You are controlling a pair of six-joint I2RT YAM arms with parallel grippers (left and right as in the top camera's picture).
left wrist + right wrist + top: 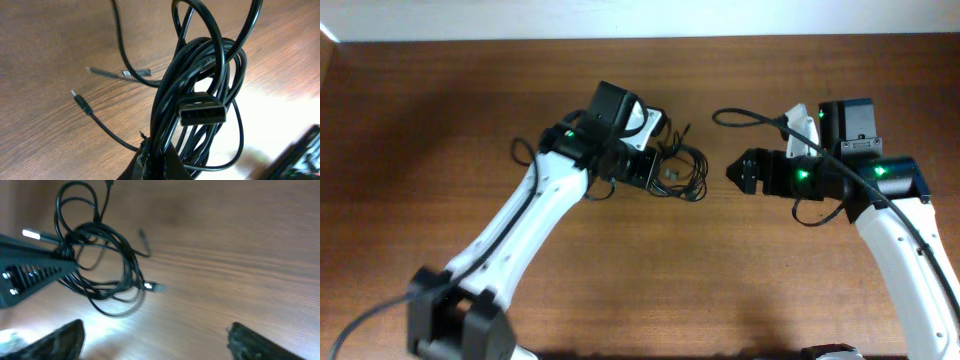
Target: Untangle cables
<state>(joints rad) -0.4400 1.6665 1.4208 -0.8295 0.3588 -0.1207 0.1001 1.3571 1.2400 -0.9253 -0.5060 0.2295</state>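
One wooden counter (420, 150), seen from above, carries two white-and-black arms. The left arm (535, 215) enters from the lower left and the right arm (910, 250) from the lower right, their ends facing each other near the centre. One tangle of cables (685, 172) sits between them, just beside the left arm's end and apart from the right arm's.

The left fingers (150, 167) are closed narrow on the tangle, pinching several strands together at the bottom edge of the left wrist view. Only their tips show; the rest is cut off. The right fingers (60, 340) are spread wide and hold nothing, one at each lower corner of the right wrist view, with bare counter between them and the tangle up and to the left.

The strands are thin, black and looped over one another, and their number cannot be counted.

Plug ends, left wrist view, three:
- one black flat USB plug (201, 108) in front of the loops
- one thin pin plug (80, 102) on a loose strand over the counter
- one flat silvery-tipped plug (137, 73) behind, blurred

Plug ends, right wrist view, two clear:
- one bright silvery plug (31, 233) by the left fingers
- one small plug (150, 286) at the tangle's right edge

Whether the lowest loops touch the counter cannot be told
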